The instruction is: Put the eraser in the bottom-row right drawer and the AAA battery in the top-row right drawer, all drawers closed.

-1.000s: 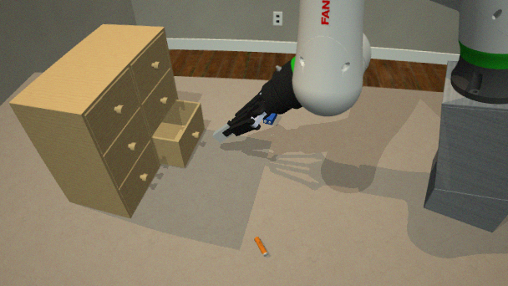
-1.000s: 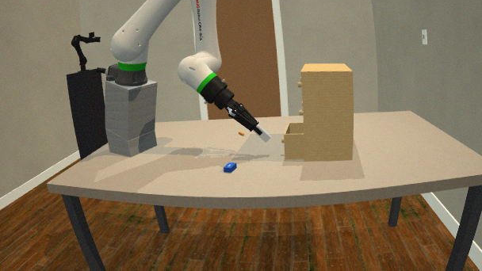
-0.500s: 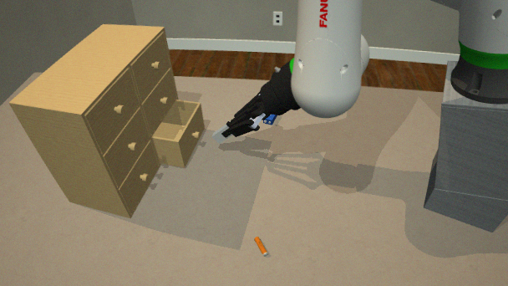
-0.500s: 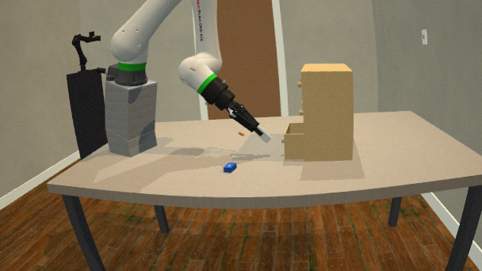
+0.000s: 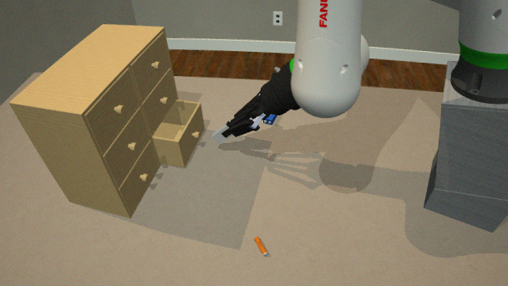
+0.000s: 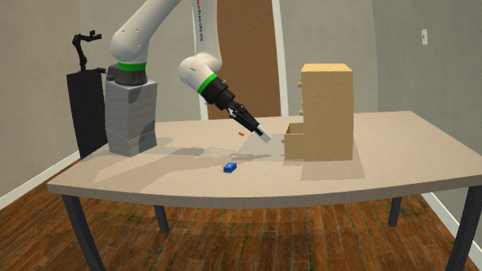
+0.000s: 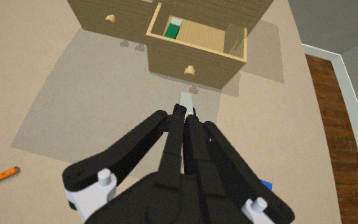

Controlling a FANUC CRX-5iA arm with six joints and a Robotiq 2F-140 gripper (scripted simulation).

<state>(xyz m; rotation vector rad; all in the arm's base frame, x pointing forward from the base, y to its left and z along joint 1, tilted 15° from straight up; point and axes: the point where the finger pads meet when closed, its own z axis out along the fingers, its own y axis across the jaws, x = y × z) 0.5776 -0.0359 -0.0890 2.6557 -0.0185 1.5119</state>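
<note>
Eraser in the open bottom-right drawer, AAA battery out on the table

From my end, I see the green-and-white eraser [image 7: 173,29] inside the bottom row's right drawer [image 5: 191,145] [image 6: 294,146] [image 7: 172,68], close to its left wall. That drawer juts out from the wooden chest [image 5: 50,135] [image 6: 328,116] [image 7: 220,7]; the other five look pushed in. Just off its front, my gripper [image 5: 223,132] [image 6: 263,133] [image 7: 183,100] hangs above the table [image 5: 334,227] [image 6: 178,188] [image 7: 42,100], tilted down toward the drawer, its pale-tipped fingers pressed together on nothing. The orange AAA battery [image 5: 261,247] [image 6: 241,133] [image 7: 9,173] lies on the tabletop, well apart from the chest and out to the left as I face the drawers. A small blue block [image 5: 269,120] [image 6: 230,167] [image 7: 267,184] sits on the other side. Farthest out, the grey pedestal [image 5: 472,148] [image 6: 128,128] carries my arm.
</note>
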